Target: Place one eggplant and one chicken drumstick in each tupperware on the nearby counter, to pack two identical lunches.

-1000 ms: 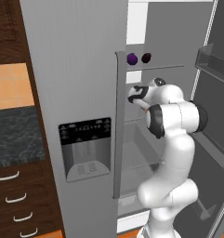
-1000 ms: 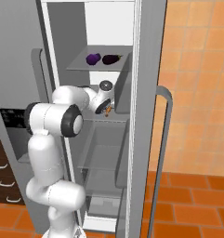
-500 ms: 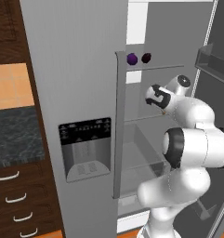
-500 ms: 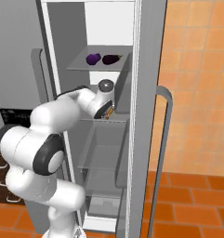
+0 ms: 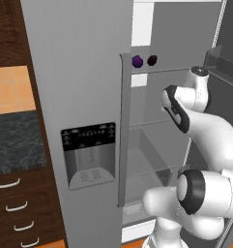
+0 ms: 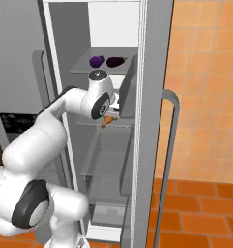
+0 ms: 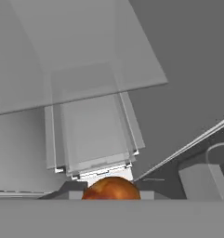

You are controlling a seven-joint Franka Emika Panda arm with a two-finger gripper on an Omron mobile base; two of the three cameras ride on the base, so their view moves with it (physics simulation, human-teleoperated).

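the claw (image 6: 109, 115) sits at the open fridge's mouth, in front of the glass shelves (image 6: 101, 125), with its jaws drawn in narrow on a chicken drumstick (image 6: 107, 120). in the right base view the orange-brown piece hangs just under the hand, its thin bone end slanting down and away toward the shelf. in the hand view the rounded meaty end (image 7: 111, 188) pokes up right at the bottom, so the drumstick lies along the line of the fingers, not across them. two eggplants (image 6: 97, 61) (image 6: 116, 61) lie side by side on the shelf above, well clear of the claw; from the left they show as two dark purple spots (image 5: 137, 61) (image 5: 152, 60) past the door edge. the dark speckled counter (image 5: 14, 140) lies off to the robot's left, beyond the closed fridge door (image 5: 74, 97); no container is visible there. so the drumstick probably has to swing left
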